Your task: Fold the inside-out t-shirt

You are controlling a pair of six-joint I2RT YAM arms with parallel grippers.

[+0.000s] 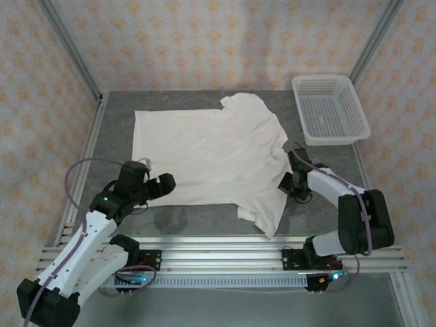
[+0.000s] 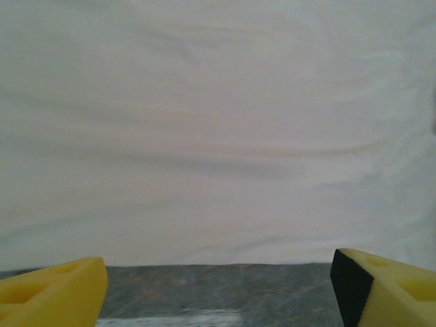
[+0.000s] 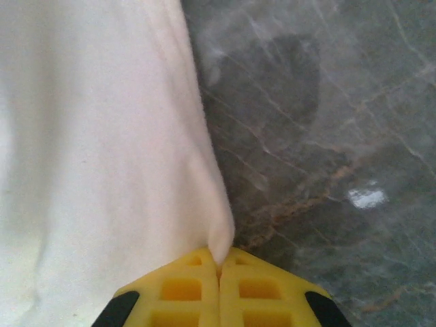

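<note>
A white mesh basket (image 1: pixel 330 109) stands on the grey desk (image 1: pixel 204 221), beyond the right jaws and off to their right, apart from the cloth. Its mesh floor is in plain sight from wall to wall.

The left jaws stand wide apart, released, with nothing between them. In the left wrist view their two yellow pads (image 2: pixel 54 293) sit at the bottom corners, with a strip of bare desk (image 2: pixel 218 293) in the gap. The edge of the t-shirt (image 2: pixel 218 136) lies just ahead of the jaws, running straight across, and the pads are not touching it. From above, these jaws hang well above the near edge of the t-shirt (image 1: pixel 204 157), close to its left corner.

The right jaws are clenched, the yellow pads (image 3: pixel 184 289) pressed together. A small fold of the t-shirt's (image 3: pixel 102 157) edge is pinched where the pads meet. The cloth spreads away ahead and to the left of these jaws, and bare desk (image 3: pixel 327 136) lies ahead and to their right.

The t-shirt lies spread flat over the middle of the desk, between the two sets of jaws. One short sleeve points away from the jaws and the other lies toward the arm bases, near the right jaws.
</note>
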